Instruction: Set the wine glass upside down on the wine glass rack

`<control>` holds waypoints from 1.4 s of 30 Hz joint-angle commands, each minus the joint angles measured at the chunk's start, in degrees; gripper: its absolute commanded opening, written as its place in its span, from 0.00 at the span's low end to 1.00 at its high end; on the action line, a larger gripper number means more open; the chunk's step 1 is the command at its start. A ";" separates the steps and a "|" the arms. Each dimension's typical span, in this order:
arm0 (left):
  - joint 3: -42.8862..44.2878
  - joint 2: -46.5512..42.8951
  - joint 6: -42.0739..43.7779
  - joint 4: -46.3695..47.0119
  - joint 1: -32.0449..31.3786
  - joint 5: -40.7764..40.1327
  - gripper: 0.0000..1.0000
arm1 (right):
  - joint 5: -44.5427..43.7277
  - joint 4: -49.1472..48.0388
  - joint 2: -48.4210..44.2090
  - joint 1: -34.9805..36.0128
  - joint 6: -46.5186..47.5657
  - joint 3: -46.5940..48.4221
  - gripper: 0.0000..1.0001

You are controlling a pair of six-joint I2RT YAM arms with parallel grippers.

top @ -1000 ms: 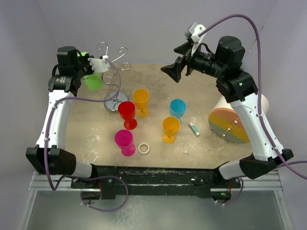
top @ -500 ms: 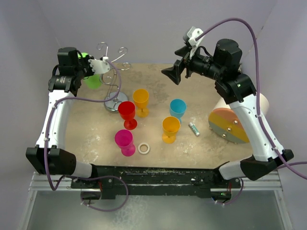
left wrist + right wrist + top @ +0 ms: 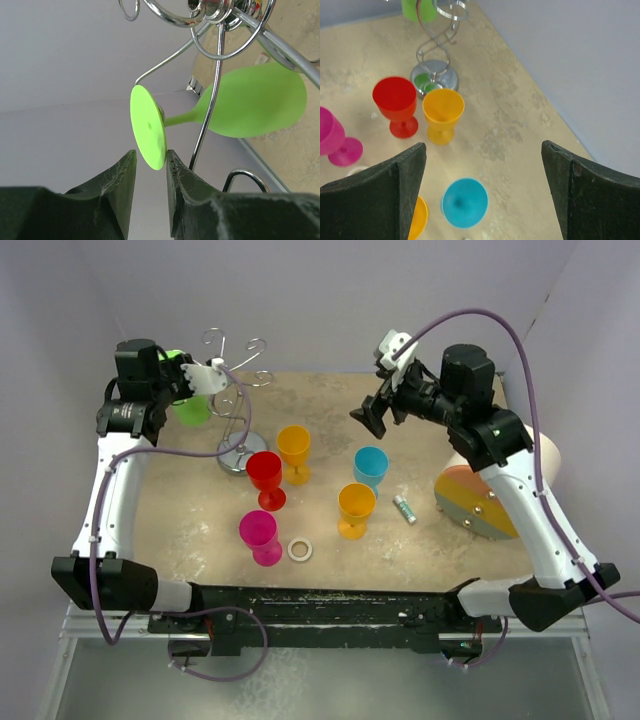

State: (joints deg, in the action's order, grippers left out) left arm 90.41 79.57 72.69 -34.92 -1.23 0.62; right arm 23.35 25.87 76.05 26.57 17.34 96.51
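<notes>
Left claw [image 3: 151,156] stands slightly parted, gripping nothing, the wine glass [image 3: 255,100] foot between its tips.

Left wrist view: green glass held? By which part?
Cannot tell for sure. The left hand brackets the foot disc of the green wine glass, gap showing on one side; it hangs on the silver wire rack.

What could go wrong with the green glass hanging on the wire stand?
The green wine glass seems to hang by its foot on the wine glass rack, and the jaws of the left gripper sit slightly apart around the foot's rim. Backing away crooked might snag the foot and knock the glass off. The thin rack might wobble or tip.
</notes>
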 commanded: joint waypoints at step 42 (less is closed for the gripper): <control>-2.84 -16.21 -21.19 6.64 -0.09 -0.28 0.93 | -20.17 11.44 12.68 -0.38 0.30 -14.68 0.63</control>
State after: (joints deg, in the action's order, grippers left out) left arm 88.44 65.23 54.52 -30.89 -1.21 0.40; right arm 2.44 36.53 88.77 26.33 19.38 82.46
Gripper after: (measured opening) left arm 0.909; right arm 0.674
